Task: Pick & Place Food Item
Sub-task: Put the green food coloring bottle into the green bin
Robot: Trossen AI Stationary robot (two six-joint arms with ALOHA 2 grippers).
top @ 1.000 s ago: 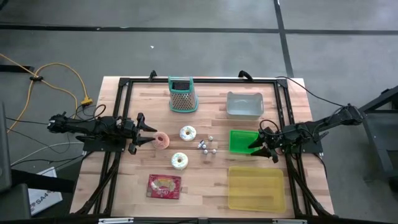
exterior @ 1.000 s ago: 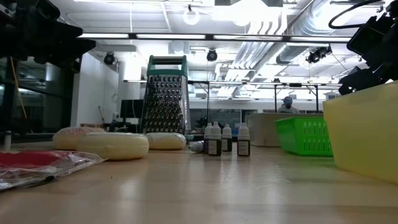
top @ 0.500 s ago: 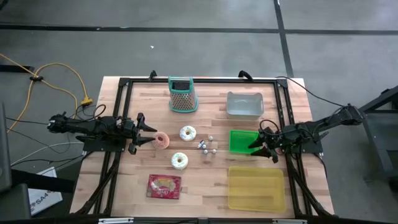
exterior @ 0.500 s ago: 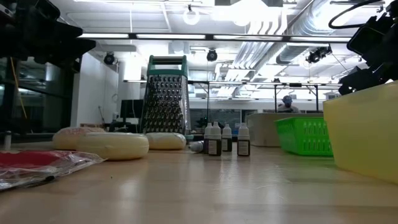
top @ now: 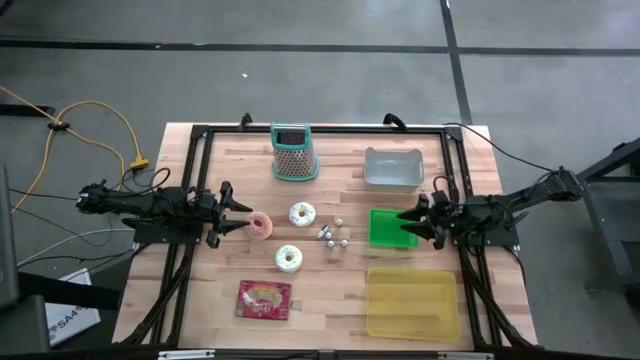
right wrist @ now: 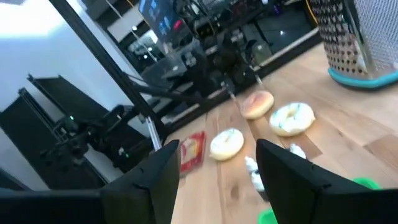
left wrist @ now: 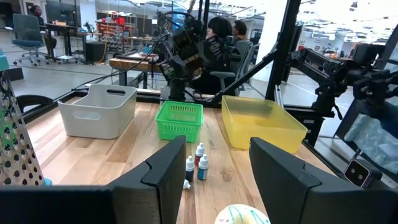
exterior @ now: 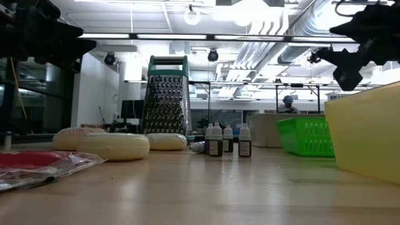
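Three doughnuts lie flat on the wooden table: a pink one (top: pixel 262 224), a white one (top: pixel 302 213) and another white one (top: pixel 289 258). A red food packet (top: pixel 264 299) lies nearer the front. My left gripper (top: pixel 240 215) stands open and level just left of the pink doughnut, with nothing between its fingers (left wrist: pixel 165 177). My right gripper (top: pixel 408 224) stands open above the right part of the green basket (top: pixel 385 228), pointing toward the doughnuts (right wrist: pixel 257 104), holding nothing. In the low view it hangs high at the right (exterior: pixel 359 44).
A metal grater (top: pixel 293 152) stands at the far middle, and a grey bin (top: pixel 393 168) at the far right. A yellow bin (top: pixel 412 302) sits at the near right. Small dropper bottles (top: pixel 333 235) stand between the doughnuts and the green basket. A black frame (top: pixel 200 135) rims the table.
My right gripper has risen and tipped its fingers up from slanting down to level, swinging a little toward the table's far edge. It stays open. Nothing on the table has moved.
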